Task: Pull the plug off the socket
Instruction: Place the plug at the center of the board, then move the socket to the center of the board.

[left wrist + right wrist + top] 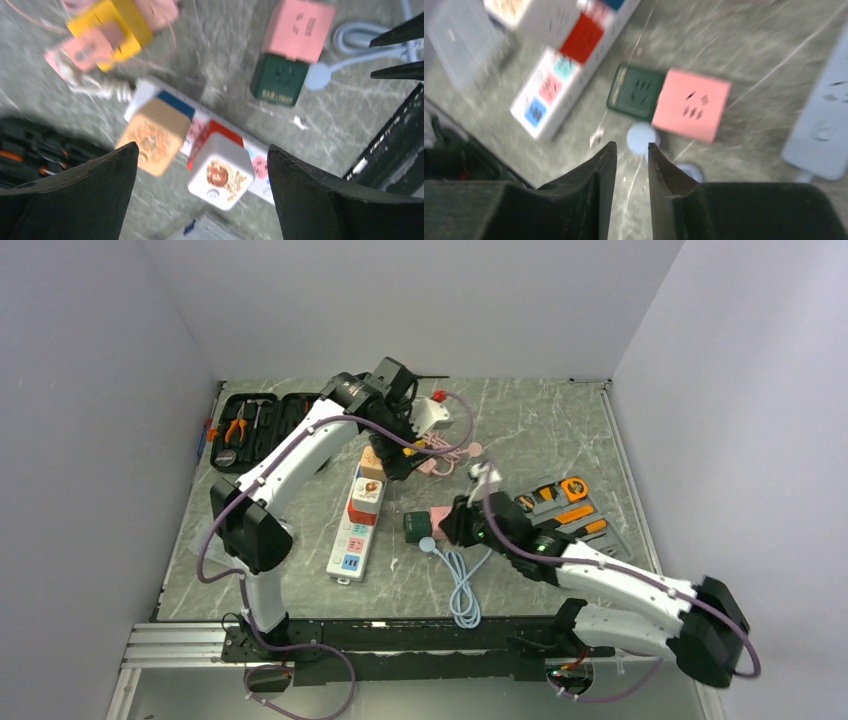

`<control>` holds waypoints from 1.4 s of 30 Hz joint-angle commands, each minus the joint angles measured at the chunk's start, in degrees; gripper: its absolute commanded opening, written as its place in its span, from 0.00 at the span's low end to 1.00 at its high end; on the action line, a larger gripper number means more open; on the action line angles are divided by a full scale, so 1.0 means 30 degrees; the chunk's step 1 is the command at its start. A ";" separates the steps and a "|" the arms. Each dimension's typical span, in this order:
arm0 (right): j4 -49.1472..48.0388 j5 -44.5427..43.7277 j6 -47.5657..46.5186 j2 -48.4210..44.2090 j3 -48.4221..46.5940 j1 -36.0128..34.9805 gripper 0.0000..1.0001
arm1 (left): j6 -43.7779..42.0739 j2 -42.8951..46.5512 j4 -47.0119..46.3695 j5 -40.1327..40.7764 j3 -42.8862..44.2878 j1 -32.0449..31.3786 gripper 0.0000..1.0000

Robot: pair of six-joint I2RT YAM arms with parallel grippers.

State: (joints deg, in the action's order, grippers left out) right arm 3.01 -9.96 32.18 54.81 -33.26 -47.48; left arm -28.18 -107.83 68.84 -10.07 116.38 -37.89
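Surroundings, all placed from the strip (352,542), which lies lengthwise on the marble table (540,440):
- A green cube (278,80) and a pink cube (299,30) are seen touching side by side, just right of the strip's middle. A coiled blue cable (462,585) runs toward the near edge from there.
- A yellow block (112,25) with pink adapters and a tangle of thin pink cord is noted beyond the strip's far end.
- An open black tool case (255,425) with orange pliers is noted to the far left. A tray (570,505) of orange tools lies well to the right.
- Nothing is seen lying over the plugs.

Writing: a line of pale text is visible along one edge of the green cube, but it is too blurred to read. Round printed emblems are seen on both plugs and are also unreadable. Coloured squares are marked on the strip's near end.

Task items: two cube plugs are seated in the strip's far half. The tan plug (150,135) sits at the far end. The red-and-white plug (220,172) sits next to it on the near side. Both stand upright.

Left gripper (201,150): fully released, held above the two plugs, nothing grasped.

Right gripper (631,146): jaws only narrowly parted, nothing between them, held over the table just beside the pink cube.
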 commanded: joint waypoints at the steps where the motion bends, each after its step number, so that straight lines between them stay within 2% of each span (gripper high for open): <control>1: 0.1160 -0.0089 -0.1231 0.3014 -0.1417 -0.2693 0.28 | 0.0984 0.1331 0.2130 -0.0431 -0.2073 0.1437 0.99; 3: 0.0975 -0.0101 -0.1491 0.4361 -0.1671 -0.3571 0.21 | 0.0977 0.1915 0.1985 -0.0287 -0.3116 0.1901 0.99; 6: 0.0420 0.0634 -0.1561 0.5630 -0.1404 -0.4134 0.16 | 0.1059 0.3096 0.1362 0.0388 -0.4783 0.2250 0.99; 14: 0.1080 0.1278 0.0546 0.7321 -0.0086 -0.3472 0.14 | 0.0948 0.4731 0.1623 0.0719 -0.6744 0.2310 0.99; 16: 0.1523 0.1521 0.1563 0.7646 0.0331 -0.2480 0.12 | 0.0607 0.4862 0.1788 0.1056 -0.6785 0.2302 0.99; 20: 0.2556 0.2132 0.3628 0.7069 0.1917 0.1284 0.00 | 0.0317 0.4659 0.2117 0.1475 -0.6017 0.2454 0.99; 22: 0.3827 0.1682 0.4627 0.6035 0.2557 0.2969 0.00 | 0.0285 0.4479 0.2306 0.1249 -0.5576 0.2519 0.99; 27: 0.6524 0.0088 0.6542 0.3116 0.3422 0.5411 0.00 | 0.0121 0.4301 0.1855 0.0992 -0.5601 0.2526 0.99; 32: 0.8304 0.0089 0.6623 0.1593 0.2992 0.8342 0.00 | -0.0230 0.3869 0.1719 0.0658 -0.5502 0.2548 0.99; 38: 0.8900 0.0621 0.7053 0.3322 0.2552 1.1731 0.00 | -0.0445 0.5147 0.0749 0.0213 -0.7472 0.2566 0.99; 42: 0.7522 0.1075 0.6776 0.4558 0.1362 1.2477 0.00 | -0.1028 0.6187 -0.0136 0.0577 -0.9075 0.2659 0.99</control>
State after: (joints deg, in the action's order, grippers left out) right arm 24.47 -3.92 52.75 64.86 -26.35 -12.34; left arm -29.15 -93.78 71.35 -7.99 92.09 -30.39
